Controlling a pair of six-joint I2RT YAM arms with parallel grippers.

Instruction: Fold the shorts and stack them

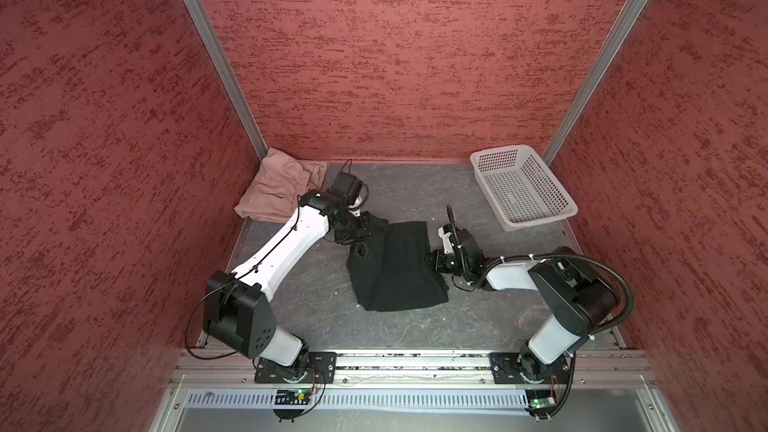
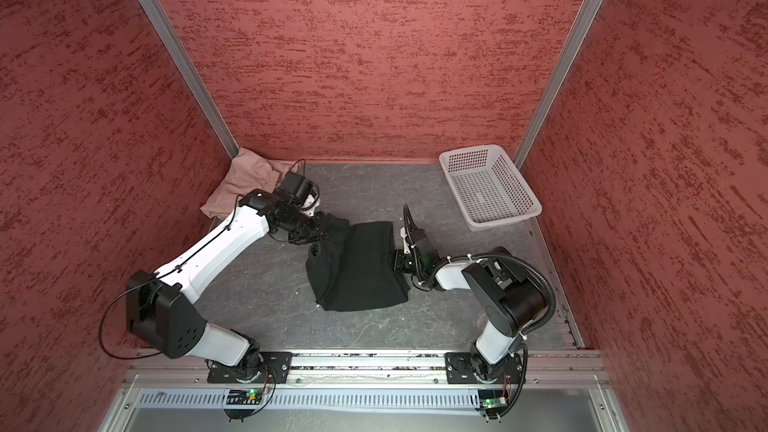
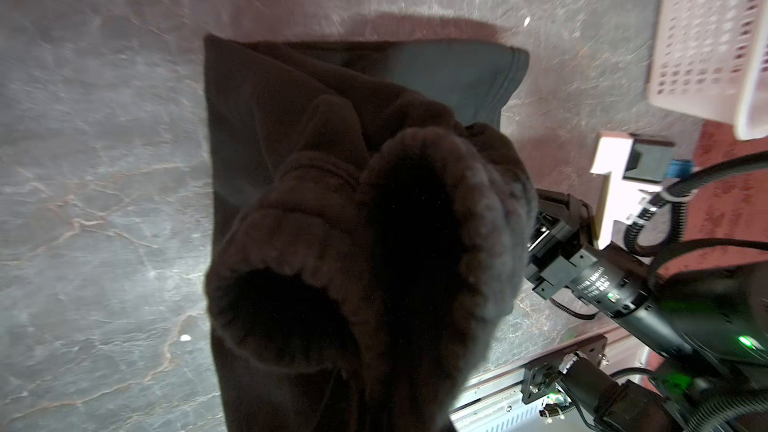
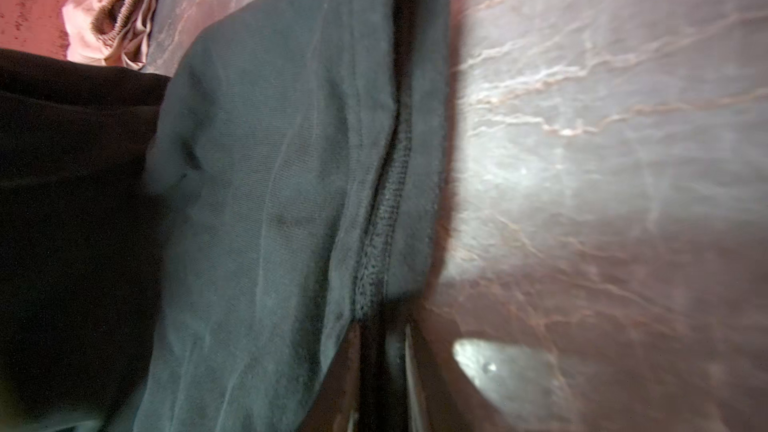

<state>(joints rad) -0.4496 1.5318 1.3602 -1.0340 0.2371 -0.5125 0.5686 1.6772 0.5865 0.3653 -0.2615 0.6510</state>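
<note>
While seemingly pinched by both, black shorts [image 1: 399, 276] between left claw [image 1: 365, 228] and right claw [image 1: 432, 258].

The left gripper [image 2: 326, 229] held a corner of the black shorts [image 2: 357, 272]; the right gripper [image 2: 394, 261] touched their other edge; pink shorts [image 2: 239, 184] lay in the far corner

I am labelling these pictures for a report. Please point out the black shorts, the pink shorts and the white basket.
black shorts [image 1: 395, 272]: in a top view, middle of the fabric.
pink shorts [image 1: 274, 189]: in a top view, middle of the cloth.
white basket [image 1: 498, 162]: in a top view, far wall.
</note>
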